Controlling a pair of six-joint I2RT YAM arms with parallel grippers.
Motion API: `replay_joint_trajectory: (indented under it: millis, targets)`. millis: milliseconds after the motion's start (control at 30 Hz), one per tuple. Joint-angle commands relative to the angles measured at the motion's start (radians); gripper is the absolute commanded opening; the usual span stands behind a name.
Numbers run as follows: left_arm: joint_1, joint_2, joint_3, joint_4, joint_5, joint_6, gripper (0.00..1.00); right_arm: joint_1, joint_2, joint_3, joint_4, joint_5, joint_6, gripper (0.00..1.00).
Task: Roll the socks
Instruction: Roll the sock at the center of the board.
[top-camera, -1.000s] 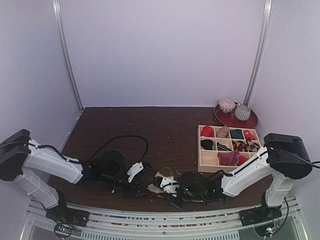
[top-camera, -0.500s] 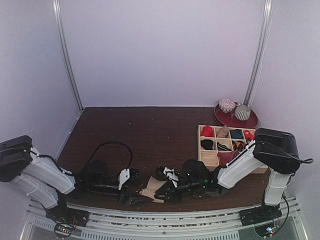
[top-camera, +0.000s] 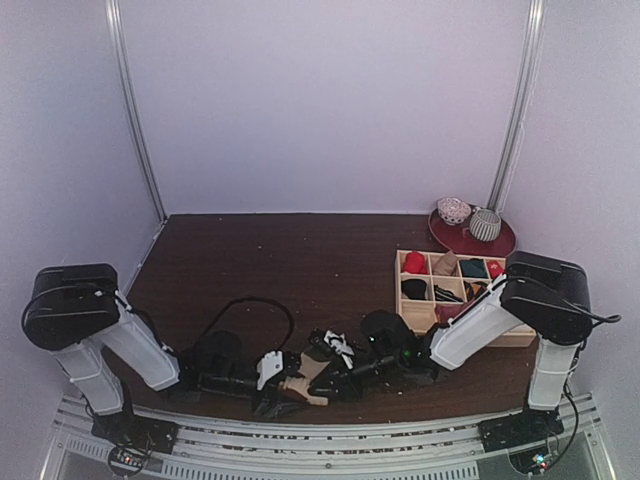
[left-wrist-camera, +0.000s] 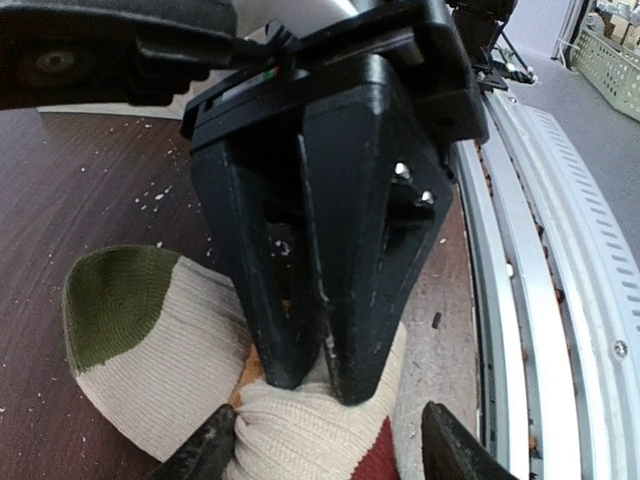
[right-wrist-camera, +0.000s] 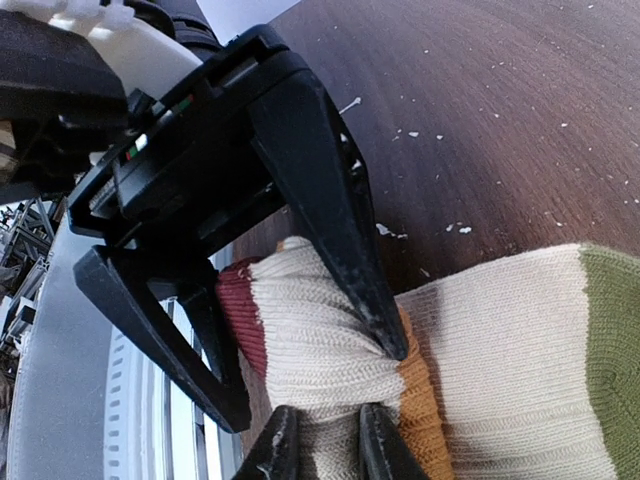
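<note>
The long sock (top-camera: 303, 386) lies at the table's near edge between the two grippers. In the left wrist view the sock (left-wrist-camera: 150, 330) is cream with an olive-green toe; a dark red band and an orange stripe show near the bunched end (right-wrist-camera: 330, 350). My right gripper (right-wrist-camera: 325, 445) is shut, pinching the bunched cream fabric; it also shows in the left wrist view (left-wrist-camera: 320, 365). My left gripper (left-wrist-camera: 330, 450) is open, its fingers (right-wrist-camera: 350, 260) straddling the same bunched end. I cannot pick out the black sock.
A wooden divided box (top-camera: 415, 322) with small rolled bundles stands at the right. Behind it is a red plate (top-camera: 500, 245) with two patterned balls. A metal rail (left-wrist-camera: 540, 300) runs along the near table edge, close to the sock. The left arm's cable (top-camera: 250, 303) loops above the table.
The left gripper has moved right to the sock and now straddles its bunched end. The right gripper has stayed almost where it was, holding the sock. The left arm's shoulder has swung round.
</note>
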Motion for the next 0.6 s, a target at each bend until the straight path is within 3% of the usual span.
replay_joint_trajectory:
  millis: [0, 67, 233, 333, 433, 567]
  targets:
    - [-0.015, 0.068, 0.047, -0.04, -0.006, 0.012, 0.54, -0.006, 0.088, -0.047, -0.272, 0.019, -0.004, 0.22]
    - [-0.015, 0.091, 0.043, -0.041, -0.022, -0.013, 0.46, -0.009, 0.086, -0.048, -0.278, 0.018, -0.009, 0.22]
    - [-0.016, 0.145, 0.036, -0.061, -0.048, -0.069, 0.0, -0.013, 0.081, -0.048, -0.285, 0.017, -0.02, 0.22]
    - [-0.015, 0.156, 0.039, -0.091, -0.063, -0.103, 0.0, -0.015, 0.043, -0.049, -0.291, 0.035, -0.037, 0.27]
    - [-0.014, 0.152, 0.056, -0.16, -0.098, -0.152, 0.0, -0.016, -0.093, -0.063, -0.307, 0.126, -0.085, 0.34]
    - [-0.008, 0.153, 0.123, -0.318, -0.094, -0.232, 0.0, 0.019, -0.296, -0.129, -0.248, 0.255, -0.198, 0.53]
